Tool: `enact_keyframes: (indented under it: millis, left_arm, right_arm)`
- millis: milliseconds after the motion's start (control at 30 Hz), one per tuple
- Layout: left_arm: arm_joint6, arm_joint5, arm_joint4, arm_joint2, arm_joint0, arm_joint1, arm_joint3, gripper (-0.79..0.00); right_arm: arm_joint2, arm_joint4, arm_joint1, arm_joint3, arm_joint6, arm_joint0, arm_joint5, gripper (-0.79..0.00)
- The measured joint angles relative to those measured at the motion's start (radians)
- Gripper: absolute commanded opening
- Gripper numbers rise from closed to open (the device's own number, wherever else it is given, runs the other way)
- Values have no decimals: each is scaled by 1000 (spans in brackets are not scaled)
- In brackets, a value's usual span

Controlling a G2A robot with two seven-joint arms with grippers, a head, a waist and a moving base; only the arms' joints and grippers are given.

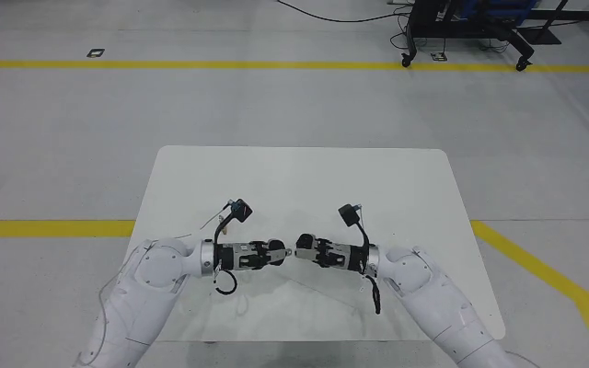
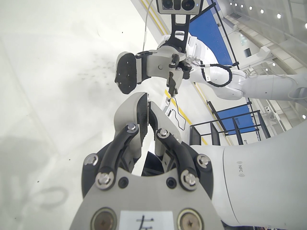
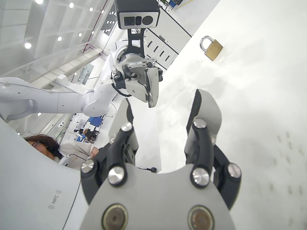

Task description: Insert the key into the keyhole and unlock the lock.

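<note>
Padlock, brass-bodied with its shackle closed, lay flat on the white worktop, well apart from both pincers; you had not yet brought anything to it. Your left pincer was clenched on a thin piece of metal, most likely the key. It was nipped right at the pad tips, presumably so that part of it was left free for the right pincer to take. I couldn't tell how much stuck out. Your right pincer was released, jaws wide, facing the left one almost tip to tip above the robot's side of the worktop. That pose read as a set-up for a handover or re-grip, or for the free arm to fetch and steady the lock.
</note>
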Motion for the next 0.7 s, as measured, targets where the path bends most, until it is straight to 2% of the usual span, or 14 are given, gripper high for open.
enact_keyframes:
  millis: [133,233,333,433,533,700]
  left_arm:
    - [11,-12,-1,12,-1,2,-1,-785]
    - [20,-16,4,18,-3,4,0,-785]
    - [26,-19,7,23,-5,6,3,-785]
    - [31,-22,12,27,-9,8,6,-785]
    - [34,-25,14,31,-12,10,8,-785]
    - [38,-26,17,37,-16,14,12,-785]
  right_arm:
    - [-18,5,-3,8,-6,7,-1,-591]
    - [-27,7,-4,15,-12,13,-6,-622]
    - [-34,15,-4,20,-14,16,-14,-613]
    - [-39,23,-4,24,-11,18,-20,-646]
    - [-45,29,-3,24,-5,20,-22,-785]
    - [-54,46,-2,28,6,25,-37,-785]
